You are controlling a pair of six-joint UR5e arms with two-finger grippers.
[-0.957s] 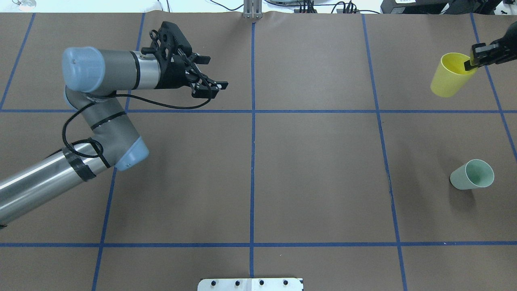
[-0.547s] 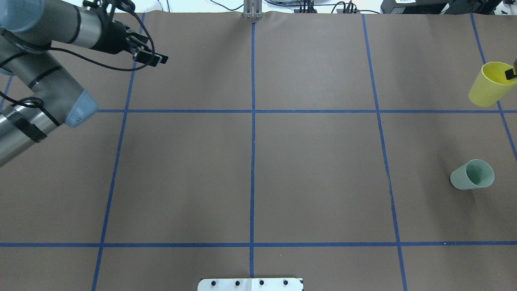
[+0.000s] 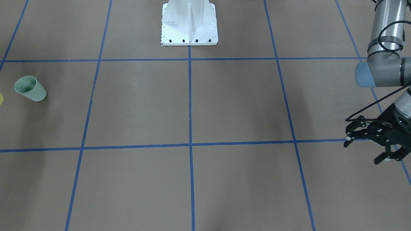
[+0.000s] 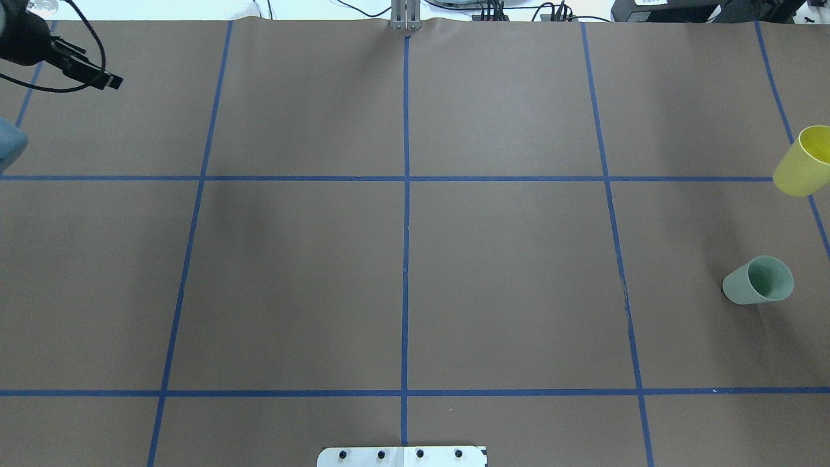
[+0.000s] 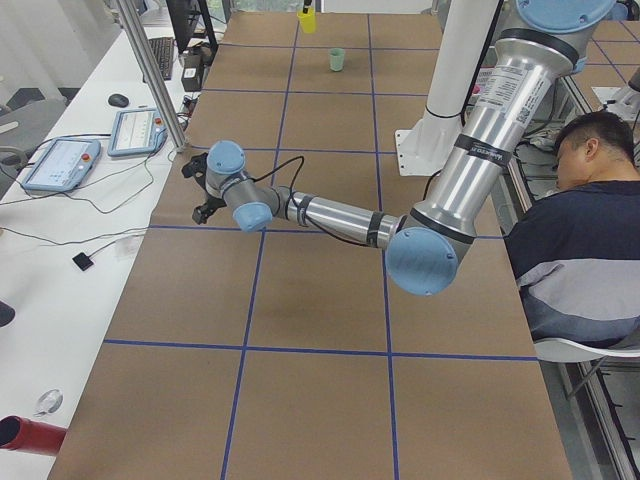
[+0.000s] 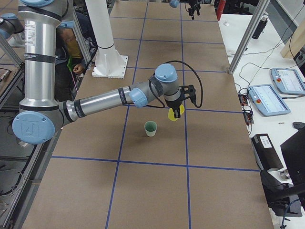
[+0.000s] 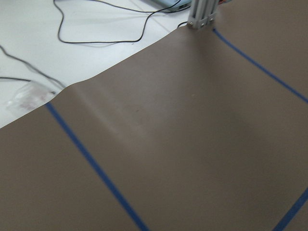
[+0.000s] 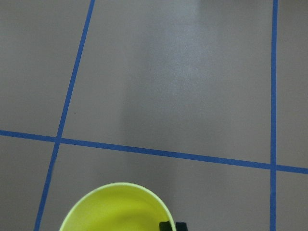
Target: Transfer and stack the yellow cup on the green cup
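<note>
The yellow cup (image 4: 806, 165) hangs tilted in the air at the table's right edge. It also shows in the exterior right view (image 6: 171, 115) and as a sliver in the front view (image 3: 1, 98). My right gripper (image 6: 177, 112) is shut on its rim, one fingertip (image 8: 168, 225) at the rim of the yellow cup (image 8: 115, 209) in the right wrist view. The green cup (image 4: 758, 280) stands upright on the table, nearer the robot than the yellow cup and apart from it; it also shows in the other views (image 3: 30, 89) (image 6: 150, 128). My left gripper (image 3: 366, 148) is open and empty, far left (image 4: 97, 76).
Brown paper with a blue tape grid covers the table. The robot's white base plate (image 3: 189, 24) sits at the middle of the robot's side. A metal post (image 4: 405, 16) stands at the far edge. An operator (image 5: 570, 235) sits beside the robot.
My left arm has drawn back to the far left corner. My right gripper has carried the yellow cup right and towards the robot, closer to the green cup.
</note>
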